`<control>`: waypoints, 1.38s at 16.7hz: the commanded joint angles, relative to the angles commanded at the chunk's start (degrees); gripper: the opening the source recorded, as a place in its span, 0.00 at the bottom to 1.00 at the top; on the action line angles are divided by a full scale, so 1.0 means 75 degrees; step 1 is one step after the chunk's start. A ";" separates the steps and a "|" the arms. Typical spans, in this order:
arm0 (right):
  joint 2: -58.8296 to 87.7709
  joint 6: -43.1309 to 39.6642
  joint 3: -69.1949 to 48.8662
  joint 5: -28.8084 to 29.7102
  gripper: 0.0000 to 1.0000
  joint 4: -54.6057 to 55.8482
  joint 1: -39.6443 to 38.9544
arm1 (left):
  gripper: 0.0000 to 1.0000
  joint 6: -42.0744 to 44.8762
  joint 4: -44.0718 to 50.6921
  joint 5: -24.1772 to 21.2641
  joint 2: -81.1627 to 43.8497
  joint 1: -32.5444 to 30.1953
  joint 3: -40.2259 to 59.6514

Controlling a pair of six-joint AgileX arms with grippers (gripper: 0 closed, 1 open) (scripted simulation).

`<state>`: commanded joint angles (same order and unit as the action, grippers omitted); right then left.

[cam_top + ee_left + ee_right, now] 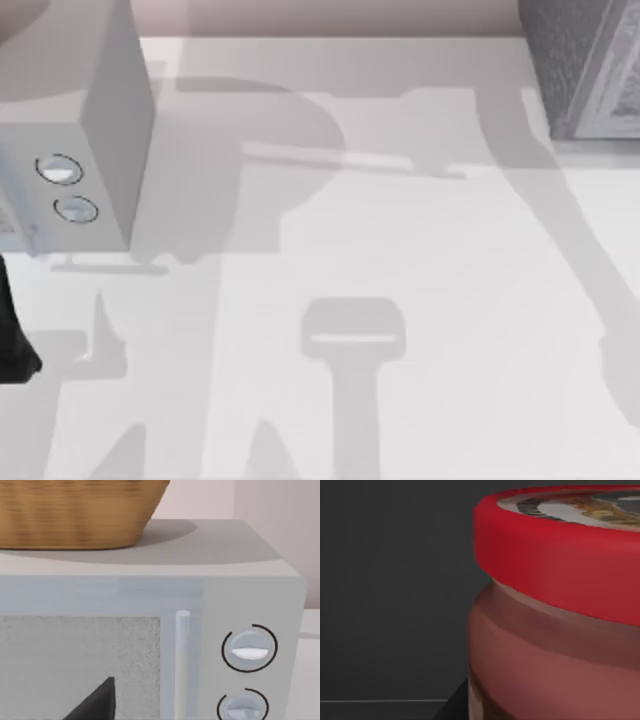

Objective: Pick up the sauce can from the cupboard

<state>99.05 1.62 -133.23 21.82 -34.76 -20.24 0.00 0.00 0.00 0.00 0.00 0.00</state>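
Inside the dark cupboard (590,70), which stands at the desk's (420,260) far right corner, the sauce can (560,620) is seen upright and very close in the right wrist view, its red rim uppermost against the dark walls. The right gripper is judged to be reaching in for it; whether it is open cannot be told. At the left edge, a microwave (150,595) carrying a wicker basket (75,510) is faced by the left wrist camera.
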 joint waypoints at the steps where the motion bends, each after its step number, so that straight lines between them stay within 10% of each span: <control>1: -0.0370 -0.0003 0.0182 0.0157 0.00 -0.0187 -0.0163 | 1.00 0.0000 0.0000 0.0000 0.0000 0.0000 0.0000; 15: -0.2246 0.0068 0.1255 0.0600 0.00 -0.0502 -0.0646 | 1.00 0.0000 0.0000 0.0000 0.0000 0.0000 0.0000; 23: -0.5718 0.0010 0.5004 -0.0375 0.00 0.1230 0.0287 | 1.00 0.0000 0.0000 0.0000 0.0000 0.0000 0.0000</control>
<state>56.17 1.69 -95.71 19.01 -25.53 -18.09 0.00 0.00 0.00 0.00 0.00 0.00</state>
